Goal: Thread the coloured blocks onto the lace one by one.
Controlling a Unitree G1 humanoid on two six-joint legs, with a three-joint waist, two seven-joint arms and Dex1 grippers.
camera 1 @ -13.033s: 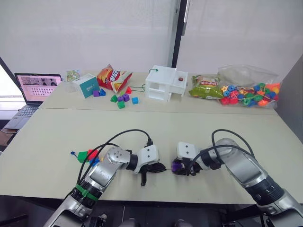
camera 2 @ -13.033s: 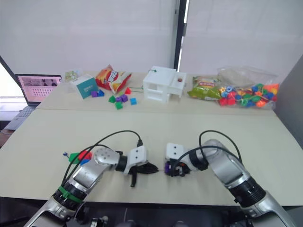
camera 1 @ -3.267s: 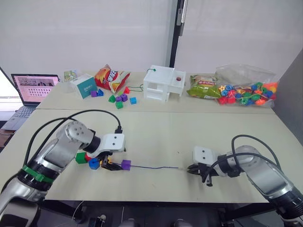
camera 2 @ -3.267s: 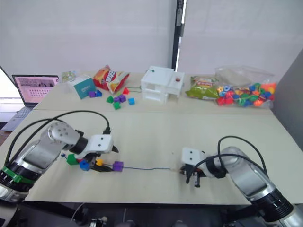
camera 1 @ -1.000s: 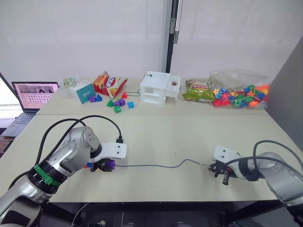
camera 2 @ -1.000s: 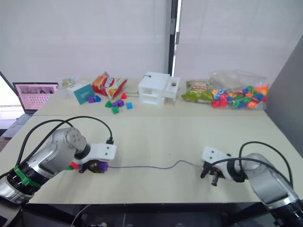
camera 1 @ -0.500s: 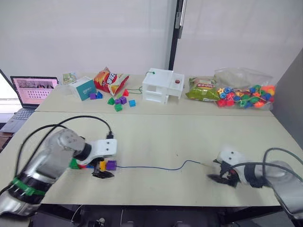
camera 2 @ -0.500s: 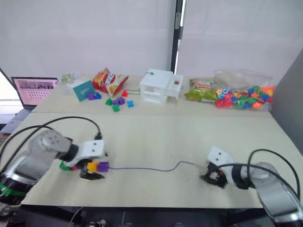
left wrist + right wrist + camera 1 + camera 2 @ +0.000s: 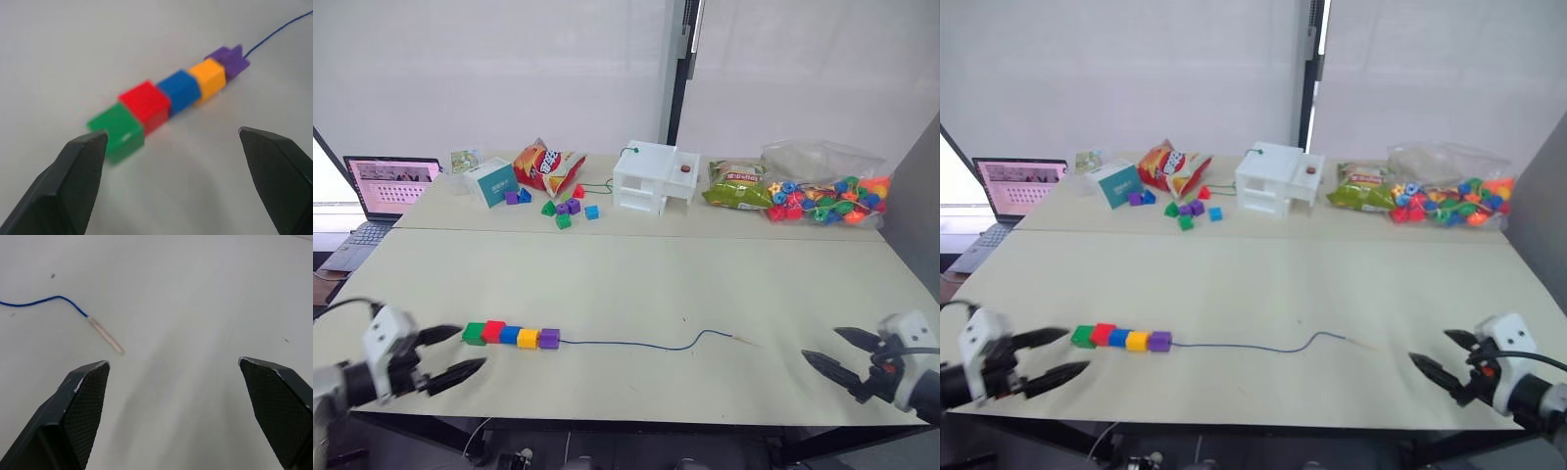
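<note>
A: Coloured blocks (image 9: 510, 336) all strung, lying in a tight row on the near-left part of the table (image 9: 636, 284). From left to right: green block (image 9: 475, 333), red block (image 9: 493, 331), blue block (image 9: 510, 335), yellow block (image 9: 529, 338), purple block (image 9: 549, 339), each touching the next.

B: And the lace (image 9: 646, 344)?

A: Runs out of the purple block to the right, thin and dark blue, flat on the table with a gentle wave, rising slightly near its end. Ends in the pale stiff tip (image 9: 105, 335), lying loose and held by nothing.

B: Grippers?

A: Left gripper (image 9: 450, 355) at the near-left edge, just left of the green block, black fingers spread wide, holding nothing, not touching the row. Right gripper (image 9: 845, 354) at the near-right edge, also spread wide and empty, well apart from the tip, to its right.

B: Far side of the table?

A: Laptop (image 9: 384, 190) at far left with lit screen, then a teal box (image 9: 493, 180), a red snack bag (image 9: 546, 163), a scatter of small loose blocks (image 9: 560, 207), a white box structure (image 9: 655, 176) with a thin green cord (image 9: 603, 182) beside it, a green snack bag (image 9: 738, 184), and a clear bag of bright beads (image 9: 822, 194) at far right. All well apart from the strung row.
</note>
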